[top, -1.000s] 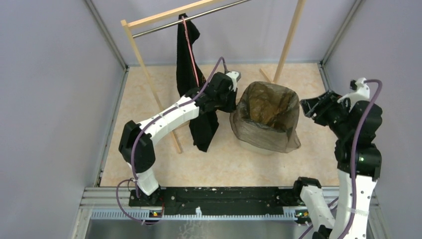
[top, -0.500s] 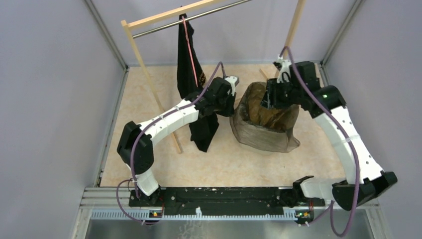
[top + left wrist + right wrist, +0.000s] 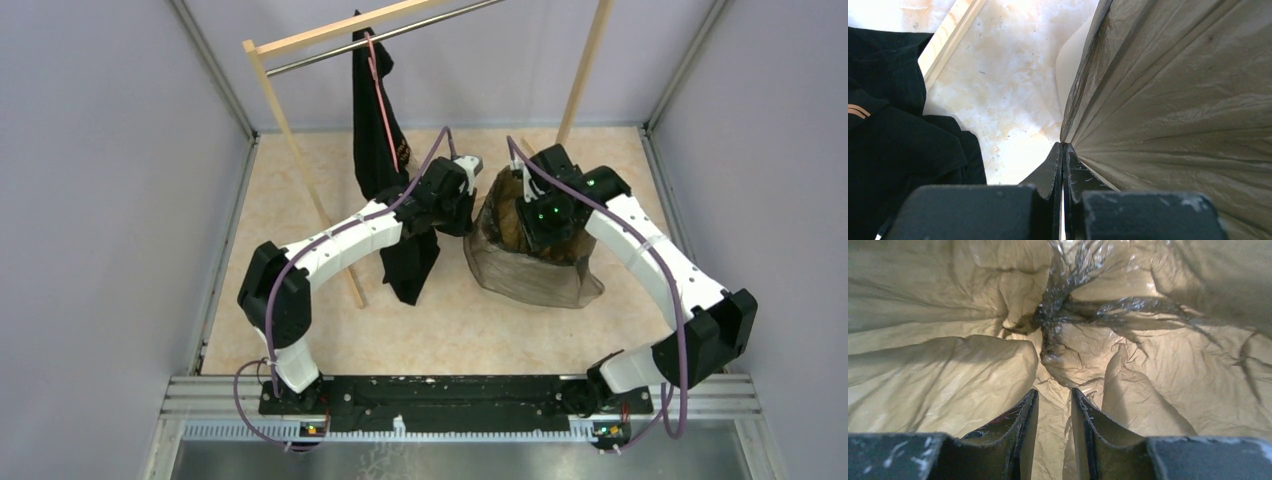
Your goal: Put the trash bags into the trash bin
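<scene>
The translucent brown-grey trash bag [image 3: 535, 275] lines the trash bin and drapes down over its outside. The bin shows as a cream side [image 3: 1070, 62] beside the film [image 3: 1173, 100]. My left gripper [image 3: 1063, 145] is shut on the bag's edge at the bin's left rim [image 3: 468, 203], and taut folds fan out from its tips. My right arm [image 3: 548, 205] reaches down into the bin's mouth. My right gripper [image 3: 1053, 392] is inside the bag, jaws a little apart and holding nothing, just above the crumpled film [image 3: 948, 375] and the gathered bottom seam [image 3: 1053, 315].
A black T-shirt on a pink hanger [image 3: 385, 150] hangs from the wooden clothes rack [image 3: 300, 170] right behind my left arm; it also shows in the left wrist view [image 3: 898, 125]. The rack's right post [image 3: 585, 70] stands behind the bin. Grey walls close in on both sides.
My right arm has swung from the right wall over to the bin and pushed its gripper down into the bag. My left gripper has stayed at the bin's left rim.
</scene>
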`<move>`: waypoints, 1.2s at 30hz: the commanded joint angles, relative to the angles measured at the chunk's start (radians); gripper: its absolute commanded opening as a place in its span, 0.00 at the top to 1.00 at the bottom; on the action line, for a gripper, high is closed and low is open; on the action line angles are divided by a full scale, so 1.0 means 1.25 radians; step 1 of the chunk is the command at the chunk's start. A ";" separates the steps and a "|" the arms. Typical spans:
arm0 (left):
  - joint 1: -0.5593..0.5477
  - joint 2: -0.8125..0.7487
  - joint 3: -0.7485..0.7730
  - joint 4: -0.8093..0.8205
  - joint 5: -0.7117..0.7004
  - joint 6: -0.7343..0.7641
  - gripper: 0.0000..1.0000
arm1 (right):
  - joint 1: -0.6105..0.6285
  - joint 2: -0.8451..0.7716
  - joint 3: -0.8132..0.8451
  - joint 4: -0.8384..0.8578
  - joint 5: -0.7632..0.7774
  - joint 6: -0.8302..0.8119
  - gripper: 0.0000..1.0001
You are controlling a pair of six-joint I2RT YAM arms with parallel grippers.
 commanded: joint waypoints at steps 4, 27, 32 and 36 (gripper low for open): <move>-0.002 0.002 -0.001 0.012 -0.028 0.018 1.00 | 0.007 -0.003 -0.081 0.037 0.008 -0.016 0.73; -0.001 0.008 0.011 0.015 -0.021 0.023 1.00 | 0.009 0.046 -0.377 0.441 -0.074 0.040 0.65; -0.003 0.008 0.016 0.015 -0.013 0.021 1.00 | 0.008 0.054 -0.410 0.477 -0.056 0.043 0.62; -0.003 0.002 0.026 0.003 -0.010 0.019 0.90 | 0.009 0.031 -0.377 0.423 -0.016 0.062 0.52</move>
